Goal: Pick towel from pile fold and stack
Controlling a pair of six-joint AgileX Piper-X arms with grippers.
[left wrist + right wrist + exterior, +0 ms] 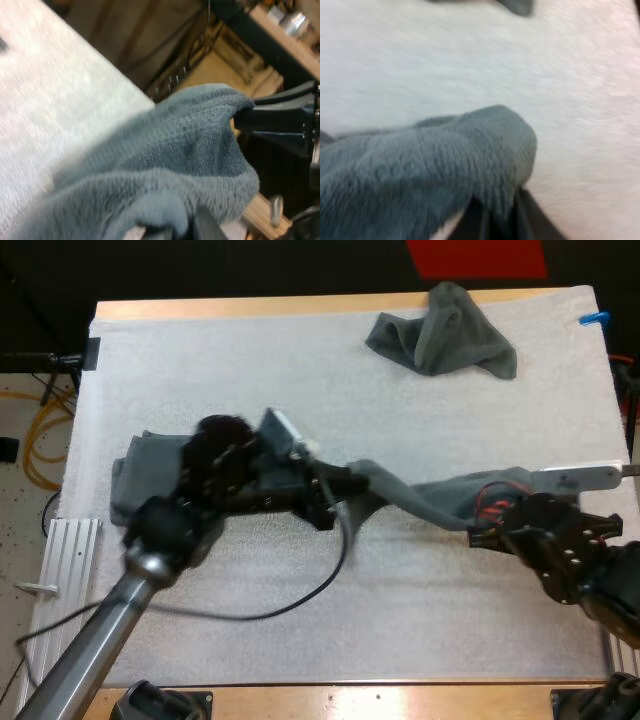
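Grey-green towel (420, 498) spans the air just right of the frame's centre, one end pinched in my left hand (338, 492) and the other in my right hand (478, 520), with a crumpled towel (445, 332) upper right and a folded stack (135, 475) at left on the white mat (250, 370).

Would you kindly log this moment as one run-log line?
left gripper: shut on towel | right gripper: shut on towel | towel: stretched between them | folded stack: mat's left | crumpled towel: far side
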